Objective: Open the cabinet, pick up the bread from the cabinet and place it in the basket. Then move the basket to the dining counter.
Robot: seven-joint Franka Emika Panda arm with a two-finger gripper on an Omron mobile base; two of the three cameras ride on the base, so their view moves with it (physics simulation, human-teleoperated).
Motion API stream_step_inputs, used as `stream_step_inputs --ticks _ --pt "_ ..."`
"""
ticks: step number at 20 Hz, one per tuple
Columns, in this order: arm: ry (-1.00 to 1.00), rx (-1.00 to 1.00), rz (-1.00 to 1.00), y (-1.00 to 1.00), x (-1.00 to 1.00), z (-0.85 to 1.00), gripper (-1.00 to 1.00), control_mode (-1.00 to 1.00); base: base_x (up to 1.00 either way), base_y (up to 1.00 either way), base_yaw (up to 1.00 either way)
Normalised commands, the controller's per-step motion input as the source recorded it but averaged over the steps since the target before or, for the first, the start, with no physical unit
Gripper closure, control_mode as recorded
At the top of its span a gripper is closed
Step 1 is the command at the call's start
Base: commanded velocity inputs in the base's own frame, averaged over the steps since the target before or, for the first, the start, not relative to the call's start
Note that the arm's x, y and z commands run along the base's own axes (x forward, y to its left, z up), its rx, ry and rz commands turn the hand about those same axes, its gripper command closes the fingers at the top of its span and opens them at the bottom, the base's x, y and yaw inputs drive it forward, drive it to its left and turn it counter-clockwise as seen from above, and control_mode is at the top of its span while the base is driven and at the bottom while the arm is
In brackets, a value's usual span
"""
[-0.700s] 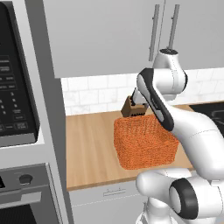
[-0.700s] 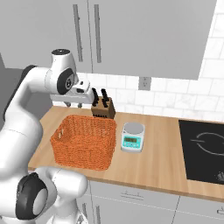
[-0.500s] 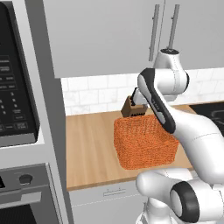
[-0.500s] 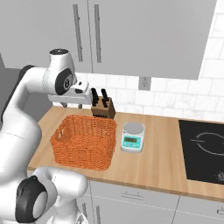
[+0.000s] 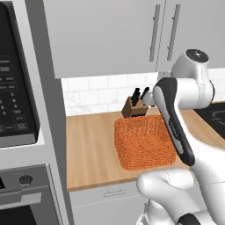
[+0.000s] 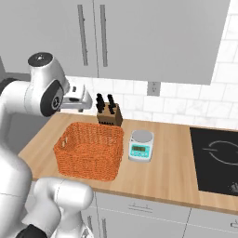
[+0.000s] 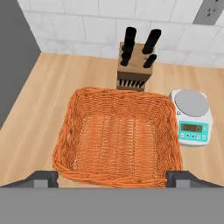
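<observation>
The orange woven basket (image 5: pixel 143 143) (image 6: pixel 90 151) (image 7: pixel 120 135) stands empty on the wooden worktop. My gripper (image 7: pixel 111 177) hangs open above the basket's near rim, with nothing between its widely spaced fingertips (image 7: pixel 43 178). My hand (image 6: pixel 76 100) sits level with the knife block. The light-grey wall cabinet (image 5: pixel 101 35) above the worktop is shut, and its bar handle (image 5: pixel 154 27) stands beside the neighbouring door's handle. The bread is hidden. The dining counter is out of view.
A brown knife block (image 7: pixel 134 65) (image 6: pixel 109 114) stands against the white tiles behind the basket. A small white kitchen scale (image 7: pixel 191 116) (image 6: pixel 140 145) sits right of the basket. A black cooktop (image 6: pixel 216 160) lies further right. An oven column (image 5: pixel 22 110) bounds the worktop's left end.
The arm's elbow and hand have drawn back a little toward the base. The basket and cabinet doors have not moved, and the gripper stays open.
</observation>
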Motion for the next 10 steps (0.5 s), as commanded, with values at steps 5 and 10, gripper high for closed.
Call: stream_step_inputs --ticks 5,10 --pt "-0.29 0.0 0.02 -0.16 -0.22 0.96 -1.0 -1.0 0.0 0.0 0.0" --pt "-0.14 -0.01 0.0 0.0 0.0 0.98 -1.0 -1.0 0.0 0.0 0.0"
